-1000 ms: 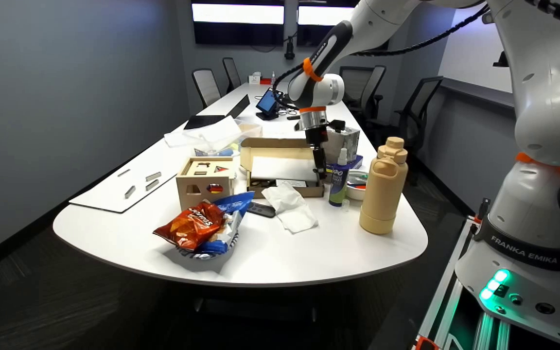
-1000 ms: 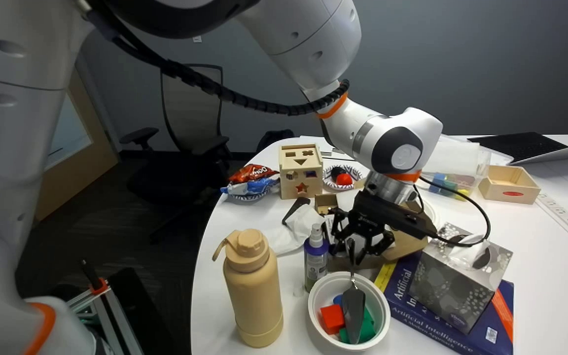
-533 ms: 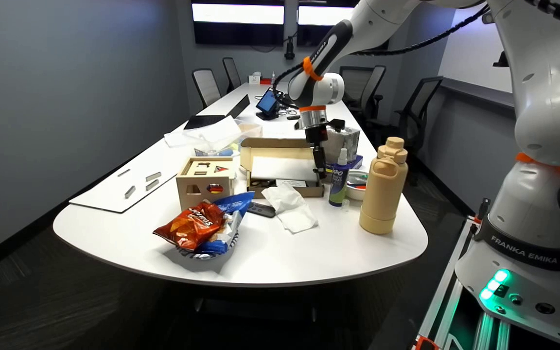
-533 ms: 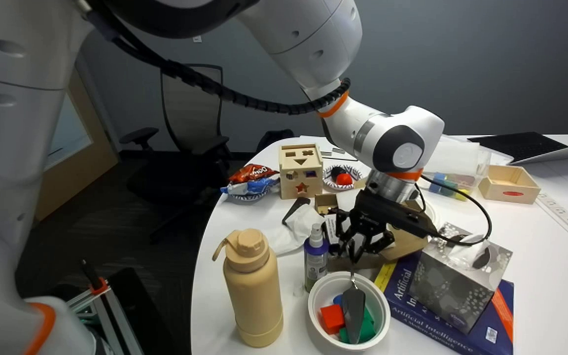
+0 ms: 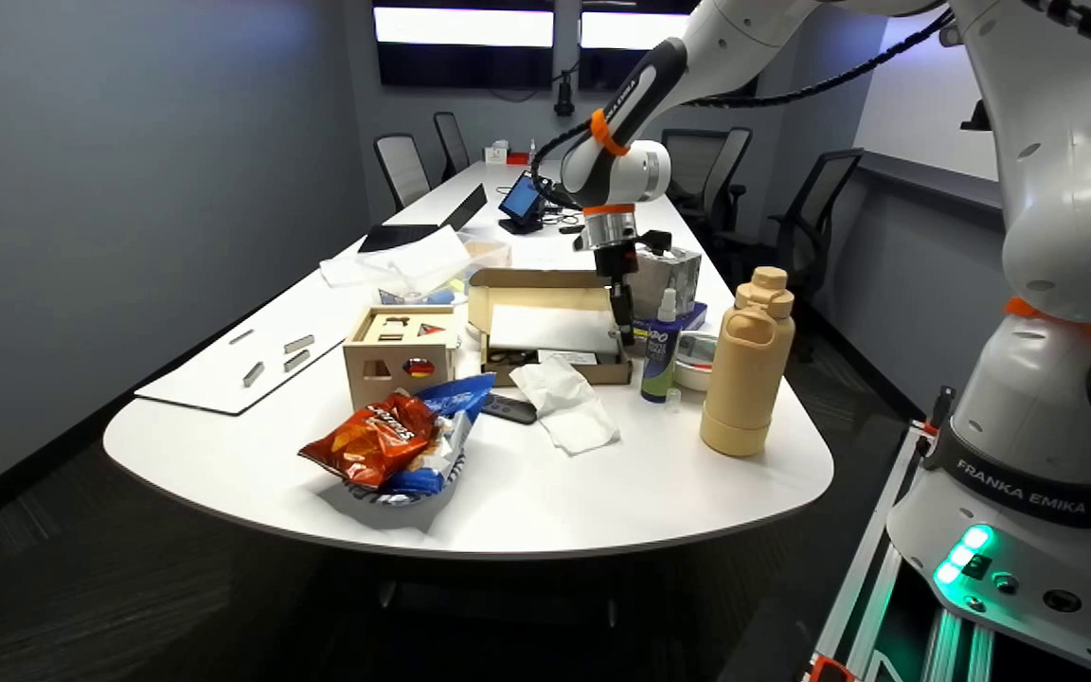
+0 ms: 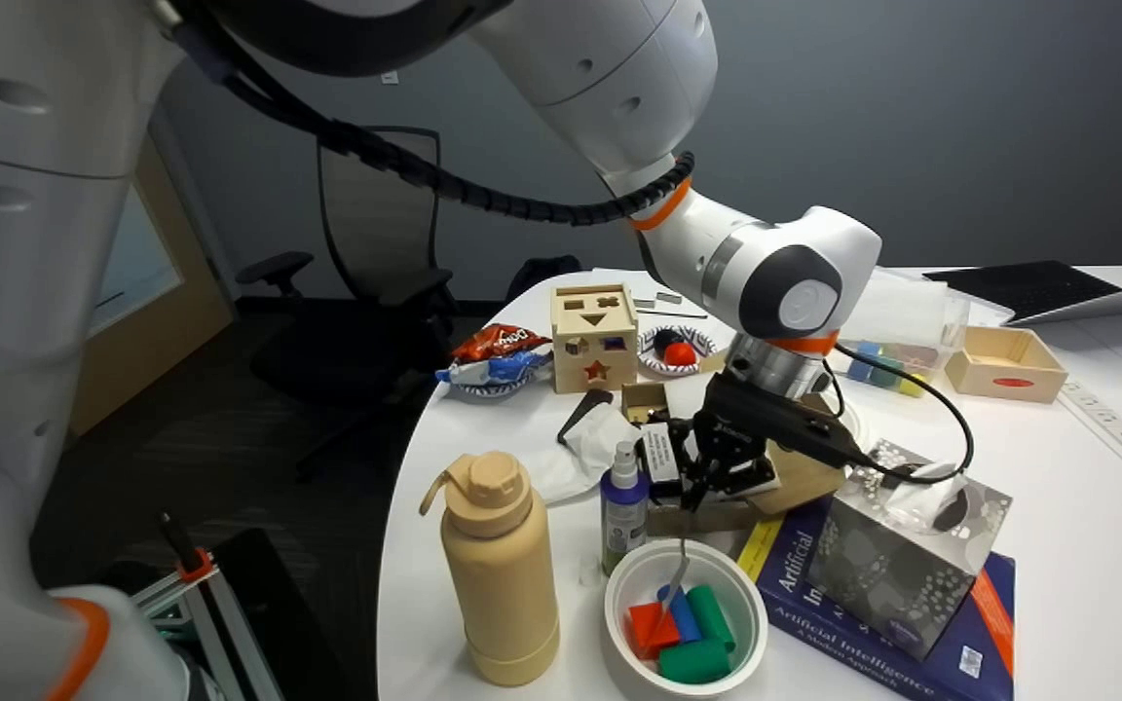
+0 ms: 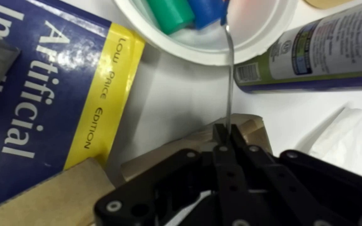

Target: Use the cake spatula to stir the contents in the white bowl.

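Exterior view, white table [image 6: 1087,545], bowl [image 6: 641,572], gray wall [image 6: 990,136]

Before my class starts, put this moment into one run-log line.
gripper: holding cake spatula | lower end: in white bowl | contents: red block, blue block, two green blocks

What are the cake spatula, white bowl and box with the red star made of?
Cake spatula: neck likely polished metal, silvery with a bright glint.
White bowl: probably plastic, smooth, with a moulded-looking rim; coated paper possible.
Box with the red star: apparently wood, matt, from its pale tan panels.
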`<action>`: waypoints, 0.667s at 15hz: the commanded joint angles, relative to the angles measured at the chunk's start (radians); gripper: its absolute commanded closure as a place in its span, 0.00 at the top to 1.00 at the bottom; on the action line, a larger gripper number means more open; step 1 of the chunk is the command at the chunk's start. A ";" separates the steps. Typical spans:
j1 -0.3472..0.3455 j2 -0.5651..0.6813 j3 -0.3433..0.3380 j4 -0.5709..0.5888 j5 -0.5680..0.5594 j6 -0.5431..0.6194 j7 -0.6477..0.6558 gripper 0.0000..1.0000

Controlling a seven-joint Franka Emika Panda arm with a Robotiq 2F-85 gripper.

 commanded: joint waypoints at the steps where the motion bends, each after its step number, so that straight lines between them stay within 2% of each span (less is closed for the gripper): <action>1: -0.012 0.009 0.009 0.022 0.025 -0.025 -0.023 0.01; 5: -0.015 0.003 0.012 0.014 0.035 -0.017 -0.027 0.01; 10: -0.026 -0.073 0.014 -0.046 0.065 0.047 -0.061 0.01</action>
